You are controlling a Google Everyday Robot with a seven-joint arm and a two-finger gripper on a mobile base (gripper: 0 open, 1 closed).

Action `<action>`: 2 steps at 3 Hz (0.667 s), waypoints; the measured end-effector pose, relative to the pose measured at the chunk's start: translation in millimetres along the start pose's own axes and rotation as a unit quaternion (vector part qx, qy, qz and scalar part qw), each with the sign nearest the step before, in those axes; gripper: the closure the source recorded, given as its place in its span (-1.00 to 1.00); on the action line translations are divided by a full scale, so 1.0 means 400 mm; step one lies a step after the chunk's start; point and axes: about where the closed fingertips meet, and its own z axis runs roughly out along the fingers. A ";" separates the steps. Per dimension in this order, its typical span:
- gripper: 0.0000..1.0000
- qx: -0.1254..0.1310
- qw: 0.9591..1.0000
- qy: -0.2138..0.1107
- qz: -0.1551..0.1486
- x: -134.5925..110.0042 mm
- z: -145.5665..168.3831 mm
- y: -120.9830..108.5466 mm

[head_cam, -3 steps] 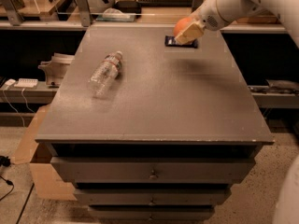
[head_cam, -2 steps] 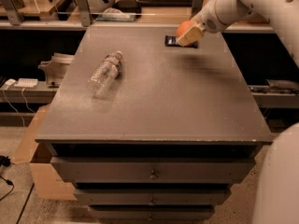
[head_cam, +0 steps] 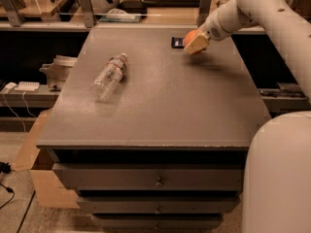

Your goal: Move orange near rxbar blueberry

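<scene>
**Item 1 — orange** [head_cam: 189,34]. Round fruit, bright skin. Location: far part of the table [head_cam: 160,115], about 1 o'clock from the table's centre, half hidden behind the gripper. Whether it rests on the surface or hangs just above it cannot be told.
Handling, by judgement: moderately heavy for its size, firm with slight give, matte skin with fair grip, not fragile — but it will roll once freed on a flat top. Best taken across its widest girth, pads on opposite sides; set down gently, with no sideways push.

**Item 2 — rxbar blueberry** [head_cam: 177,41]. Flat dark-blue packet, lying at 9 o'clock from the orange, just beside it. Light and slick; a nudge would probably slide it.

**Item 3 — gripper** [head_cam: 194,41]. On the pale arm [head_cam: 252,6] reaching in from 2 o'clock. Clasped about the orange, one cream finger lapping its near side.

**Item 4 — water bottle** [head_cam: 109,75]. Clear plastic, on its side, at 9 o'clock from the table's centre, well apart from items 1–3.

**Item 5 — drawers** [head_cam: 155,181]. Below the table front, closed.
</scene>
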 end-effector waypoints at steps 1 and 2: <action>1.00 -0.004 1.000 0.012 0.006 0.030 0.026 0.000; 1.00 0.004 1.000 0.015 0.009 0.044 0.035 -0.014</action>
